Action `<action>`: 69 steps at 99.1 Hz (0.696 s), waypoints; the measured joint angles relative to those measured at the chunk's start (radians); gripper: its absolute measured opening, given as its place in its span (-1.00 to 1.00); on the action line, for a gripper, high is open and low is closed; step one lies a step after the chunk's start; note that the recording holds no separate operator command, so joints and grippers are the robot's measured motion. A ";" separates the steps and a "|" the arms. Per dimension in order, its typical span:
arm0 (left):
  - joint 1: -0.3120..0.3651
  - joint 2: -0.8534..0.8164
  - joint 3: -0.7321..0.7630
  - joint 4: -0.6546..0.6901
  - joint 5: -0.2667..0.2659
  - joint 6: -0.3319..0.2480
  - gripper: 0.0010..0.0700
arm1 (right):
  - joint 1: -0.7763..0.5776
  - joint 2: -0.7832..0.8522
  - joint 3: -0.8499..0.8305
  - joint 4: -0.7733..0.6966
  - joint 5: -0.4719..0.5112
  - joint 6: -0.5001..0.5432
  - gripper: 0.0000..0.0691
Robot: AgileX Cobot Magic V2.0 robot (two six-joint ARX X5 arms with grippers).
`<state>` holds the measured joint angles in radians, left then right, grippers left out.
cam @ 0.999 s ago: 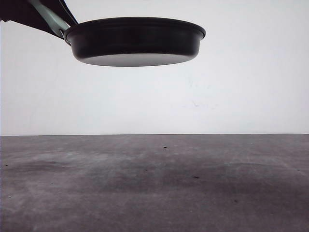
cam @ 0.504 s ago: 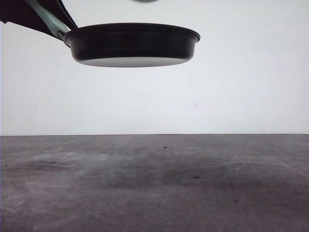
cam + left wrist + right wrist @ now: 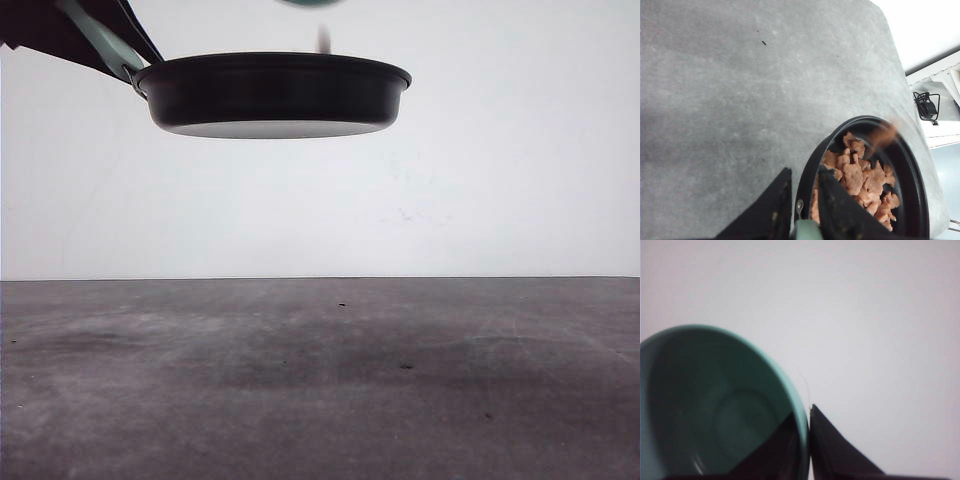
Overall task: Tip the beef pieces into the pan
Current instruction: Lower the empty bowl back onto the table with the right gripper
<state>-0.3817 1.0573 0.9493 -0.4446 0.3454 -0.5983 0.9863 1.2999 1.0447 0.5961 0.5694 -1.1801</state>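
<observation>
The green bowl (image 3: 715,415), pinched at its rim by the right jaws, has tipped over the pan (image 3: 272,93), held up by its handle in the left jaws, so the beef pieces (image 3: 860,180) now lie inside it.

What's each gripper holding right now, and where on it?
The left gripper clamps the pan by its handle. The right gripper pinches the bowl by its rim.

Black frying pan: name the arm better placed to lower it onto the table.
Left: the left tool clamps the round black frying pan by its mint-green handle; the right tool holds the teal bowl.
</observation>
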 joint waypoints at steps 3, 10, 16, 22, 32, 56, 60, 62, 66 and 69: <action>0.000 0.002 0.000 0.000 0.000 0.000 -0.90 | 0.004 -0.001 0.000 -0.003 -0.002 -0.010 -0.95; 0.000 0.003 0.000 0.000 0.000 0.000 -0.90 | 0.008 -0.001 0.000 -0.014 -0.008 -0.018 -0.96; 0.000 0.003 0.000 0.000 0.000 0.000 -0.90 | 0.004 0.000 0.000 -0.021 -0.005 -0.001 -0.96; 0.000 0.003 0.000 0.000 -0.001 0.000 -0.90 | 0.002 0.000 0.000 -0.047 0.009 0.059 -0.96; 0.000 0.003 0.000 0.000 -0.002 0.000 -0.90 | -0.020 -0.009 0.000 -0.201 0.049 0.262 -0.95; 0.000 0.006 0.000 0.000 -0.003 0.009 -0.90 | -0.245 -0.096 0.000 -0.616 -0.290 1.014 -0.95; 0.000 0.009 0.000 0.000 -0.003 0.009 -0.90 | -0.294 -0.110 0.000 -0.631 -0.348 1.128 -0.95; 0.000 0.011 0.000 0.000 -0.003 0.009 -0.90 | -0.320 -0.117 0.000 -0.638 -0.368 1.179 -0.95; 0.000 0.016 0.000 0.000 -0.003 0.011 -0.90 | -0.372 -0.130 0.000 -0.655 -0.388 1.265 -0.95; 0.000 0.020 0.000 -0.001 -0.003 0.011 -0.90 | -0.412 -0.138 0.000 -0.674 -0.389 1.310 -0.95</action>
<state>-0.3817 1.0771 0.9493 -0.4454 0.3420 -0.5869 0.5739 1.1622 1.0447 -0.0776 0.1802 0.1303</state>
